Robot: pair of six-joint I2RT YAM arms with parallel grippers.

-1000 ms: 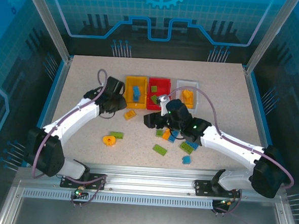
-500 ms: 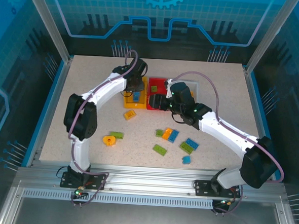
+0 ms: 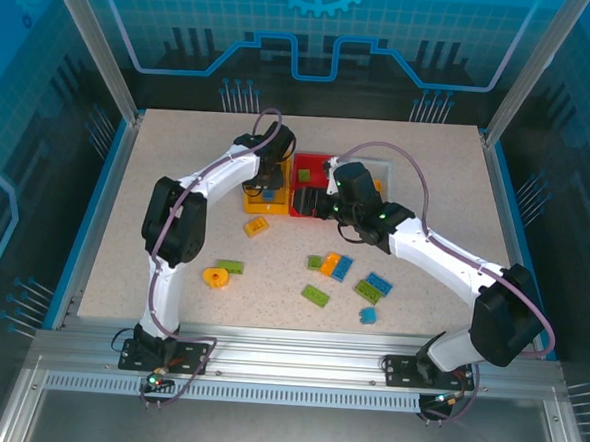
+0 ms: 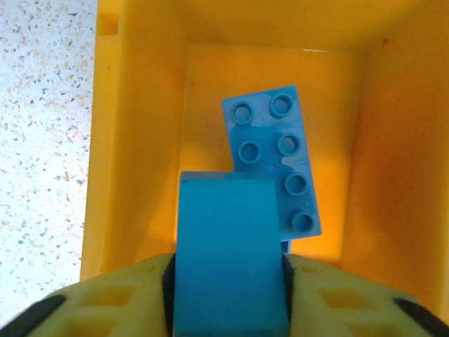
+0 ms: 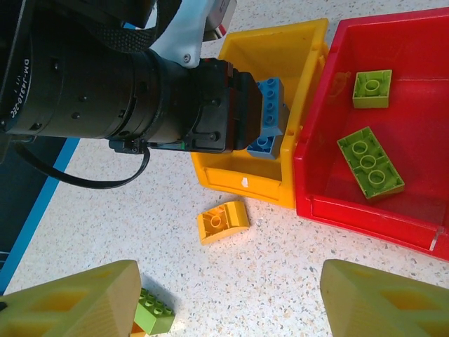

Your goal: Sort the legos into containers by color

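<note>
Blue brick [image 4: 230, 246] between jaws of left gripper [image 4: 229, 288], clearest from its wrist.

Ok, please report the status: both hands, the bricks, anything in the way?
Left hand over yellow bin, blue brick between its fingers. Right hand open, empty, near red bin. Loose bricks on table, unsorted. Hands close together at bins.

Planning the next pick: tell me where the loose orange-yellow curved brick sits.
In the top view the small orange-yellow curved plastic brick lies on the speckled table left of centre, on the near side of the yellow-orange plastic bin, not touching it.
</note>
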